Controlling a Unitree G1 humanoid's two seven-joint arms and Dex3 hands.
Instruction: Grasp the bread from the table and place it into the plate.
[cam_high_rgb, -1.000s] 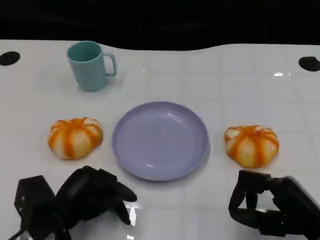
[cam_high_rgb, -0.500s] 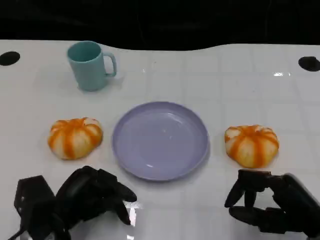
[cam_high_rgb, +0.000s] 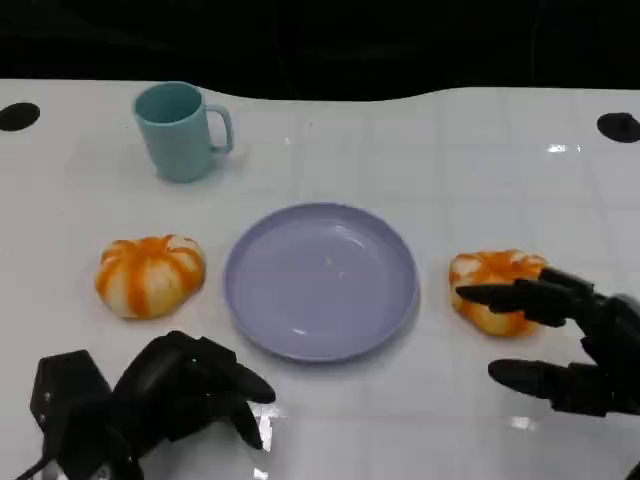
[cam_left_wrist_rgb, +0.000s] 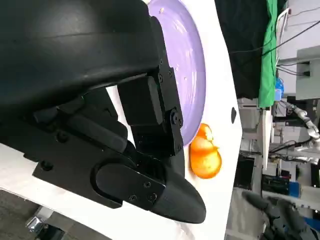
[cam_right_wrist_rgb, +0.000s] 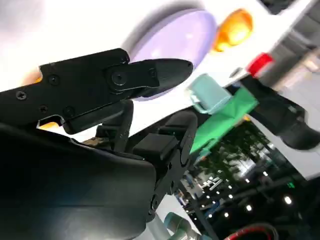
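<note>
A lilac plate (cam_high_rgb: 320, 280) lies empty at the table's middle. One orange-striped bread (cam_high_rgb: 150, 275) sits left of it, another bread (cam_high_rgb: 488, 272) right of it. My right hand (cam_high_rgb: 575, 340) hovers at the right bread's near side with fingers spread; one finger (cam_high_rgb: 510, 295) reaches across the bread's front and the thumb lies lower, holding nothing. Near the front edge my left hand (cam_high_rgb: 190, 385) rests with fingers curled in, below the left bread. The left wrist view has the plate (cam_left_wrist_rgb: 192, 65) and the right bread (cam_left_wrist_rgb: 205, 157). Beyond the right hand (cam_right_wrist_rgb: 100, 125), the right wrist view has the plate (cam_right_wrist_rgb: 175, 42).
A teal mug (cam_high_rgb: 182, 130) stands at the back left, well apart from the plate. Black round holes (cam_high_rgb: 18, 116) mark the table's far corners. The table's dark far edge runs across the top of the head view.
My right hand has moved forward to the right bread and spread its fingers, one now lying across the bread's front. The left hand, breads, plate and mug have not moved.
</note>
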